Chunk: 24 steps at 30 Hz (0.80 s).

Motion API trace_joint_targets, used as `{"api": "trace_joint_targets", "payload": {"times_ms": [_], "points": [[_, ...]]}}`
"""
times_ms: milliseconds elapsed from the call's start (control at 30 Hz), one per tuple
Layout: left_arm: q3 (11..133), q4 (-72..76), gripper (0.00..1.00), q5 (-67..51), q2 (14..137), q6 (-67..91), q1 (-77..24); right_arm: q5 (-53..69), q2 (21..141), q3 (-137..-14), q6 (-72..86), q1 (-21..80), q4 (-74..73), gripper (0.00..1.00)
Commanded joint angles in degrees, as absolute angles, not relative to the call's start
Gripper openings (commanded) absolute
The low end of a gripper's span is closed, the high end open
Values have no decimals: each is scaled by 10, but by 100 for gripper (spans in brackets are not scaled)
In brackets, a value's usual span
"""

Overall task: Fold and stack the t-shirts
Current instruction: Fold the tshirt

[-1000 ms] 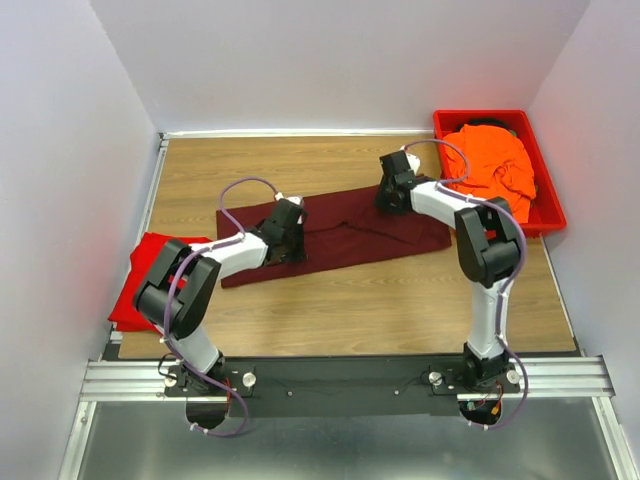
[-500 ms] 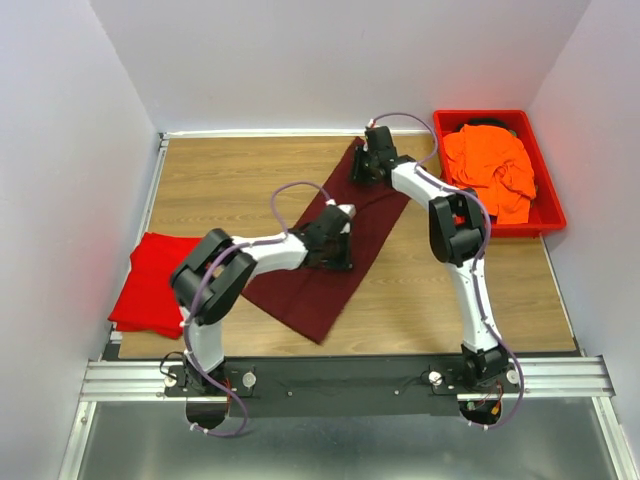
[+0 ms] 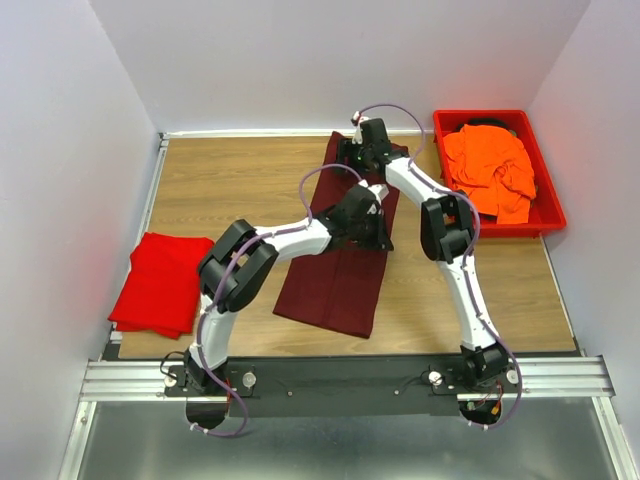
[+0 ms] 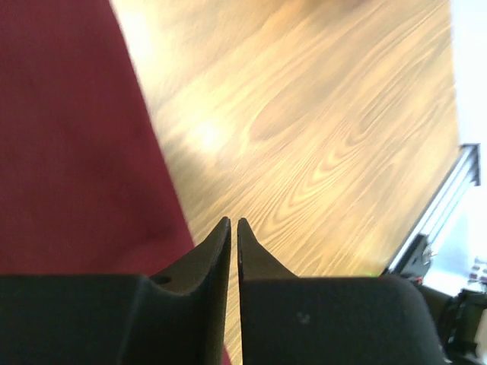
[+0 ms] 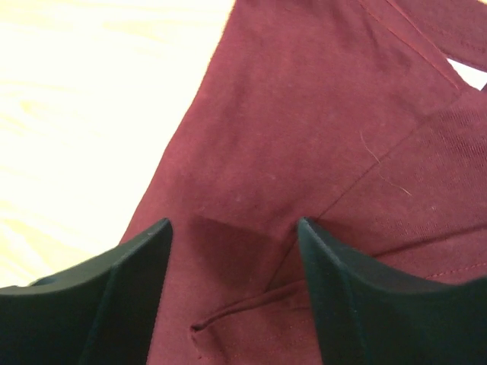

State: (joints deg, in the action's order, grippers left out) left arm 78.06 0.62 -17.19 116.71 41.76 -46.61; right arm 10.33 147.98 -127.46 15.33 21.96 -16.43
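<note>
The dark maroon t-shirt (image 3: 335, 285) lies as a long folded strip running from the far edge toward the near edge. It also shows in the left wrist view (image 4: 76, 152) and the right wrist view (image 5: 319, 114). My left gripper (image 3: 375, 232) is shut at the strip's right edge (image 4: 233, 220), with no cloth visible between its tips. My right gripper (image 3: 352, 158) is open over the strip's far end (image 5: 234, 222), with a small fold of cloth between its fingers. The bright red t-shirt (image 3: 158, 285) lies folded at the near left. The bright orange t-shirt (image 3: 490, 165) lies crumpled in the bin.
A rigid red plastic bin (image 3: 548, 190) stands at the far right and holds the orange shirt. White walls close in the wooden table (image 3: 230, 180) on three sides. A metal rail (image 3: 350, 378) runs along the near edge.
The maroon strip has swung from lying across the table to lying lengthwise. My left gripper moved right with it. My right gripper moved left toward the far edge.
</note>
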Motion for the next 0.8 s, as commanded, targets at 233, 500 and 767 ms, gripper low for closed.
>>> {"api": "trace_joint_targets", "payload": {"times_ms": [233, 500, 767], "points": [[690, -46, 20, -97, 1022, 376, -382, -24, 1360, -1252, 148, 220, -186, 86], [611, -133, 19, -5, 976, 333, -381, -94, 1253, -1053, 223, 220, -187, 86], [543, -122, 17, 22, 970, 337, -402, -90, 1275, -1001, 237, 221, -187, 83]]}}
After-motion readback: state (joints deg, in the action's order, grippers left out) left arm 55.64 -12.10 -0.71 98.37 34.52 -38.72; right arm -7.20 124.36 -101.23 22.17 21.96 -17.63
